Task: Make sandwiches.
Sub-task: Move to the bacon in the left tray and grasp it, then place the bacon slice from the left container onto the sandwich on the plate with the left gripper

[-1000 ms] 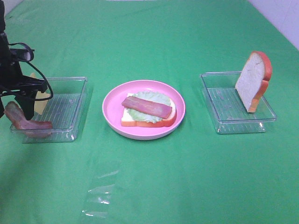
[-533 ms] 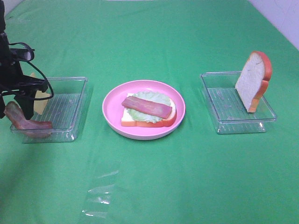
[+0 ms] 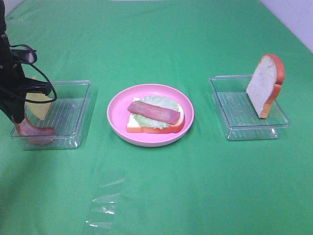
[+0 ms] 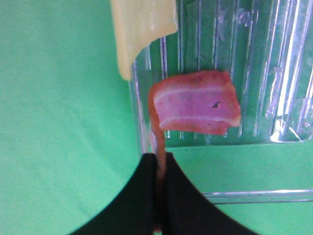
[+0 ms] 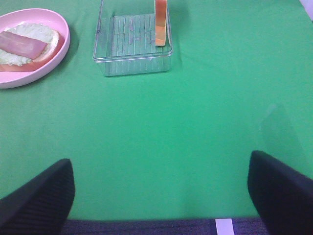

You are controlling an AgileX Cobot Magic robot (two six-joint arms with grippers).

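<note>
L gripper point(image 4: 160, 161) at far left of the exterior view, jaws pinched tight on one end of a bacon strip point(image 4: 195, 103); rest of strip bends over the near-left corner of the clear L tray point(image 3: 73, 115); yellow cheese slice point(image 3: 40, 102) at that tray's left edge; frame centre: pink plate point(image 3: 115, 115) w/ flat bread slice point(image 3: 146, 128), lettuce point(image 3: 164, 103) and 2nd bacon strip point(image 3: 154, 112) stacked on it; at right, upright bread slice point(image 3: 264, 83) stands in R tray point(image 3: 234, 122); R gripper point(image 5: 159, 164) jaws spread wide, nothing held, over green cloth point(image 3: 156, 186).
</note>
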